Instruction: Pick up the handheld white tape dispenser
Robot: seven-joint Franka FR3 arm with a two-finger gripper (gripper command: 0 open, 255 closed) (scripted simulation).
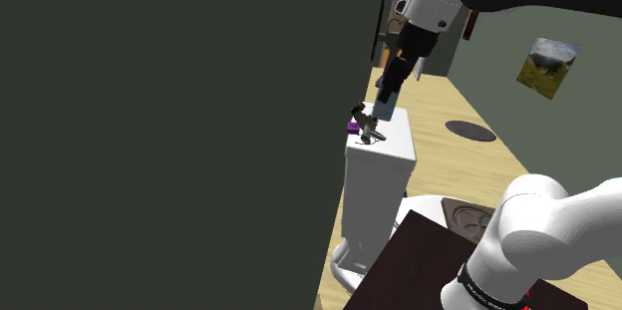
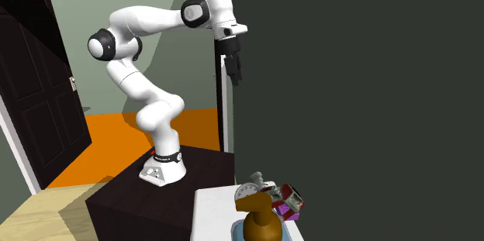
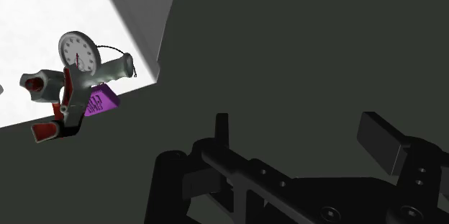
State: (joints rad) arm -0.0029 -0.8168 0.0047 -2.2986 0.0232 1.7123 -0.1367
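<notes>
The handheld tape dispenser (image 3: 63,91) is grey with dark red parts. It lies on a white top (image 3: 29,28) close to the dark wall, beside a small round clock face (image 3: 77,51) and a purple block (image 3: 101,101). In the shoulder view the dispenser (image 1: 371,132) lies on the white tank (image 1: 379,163). My gripper (image 1: 388,87) hangs above it, not touching. The gripper (image 3: 300,130) is open, its fingers (image 3: 222,124) wide apart with nothing between them. In the second exterior view the gripper (image 2: 234,73) hangs high above the dispenser (image 2: 284,194).
A tall dark wall (image 1: 169,129) runs right beside the tank. A brown vase (image 2: 260,228) stands on a pale blue dish near the dispenser. The dark stand (image 1: 419,258) sits below the arm, and a dark door (image 2: 35,100) stands at the second exterior view's left.
</notes>
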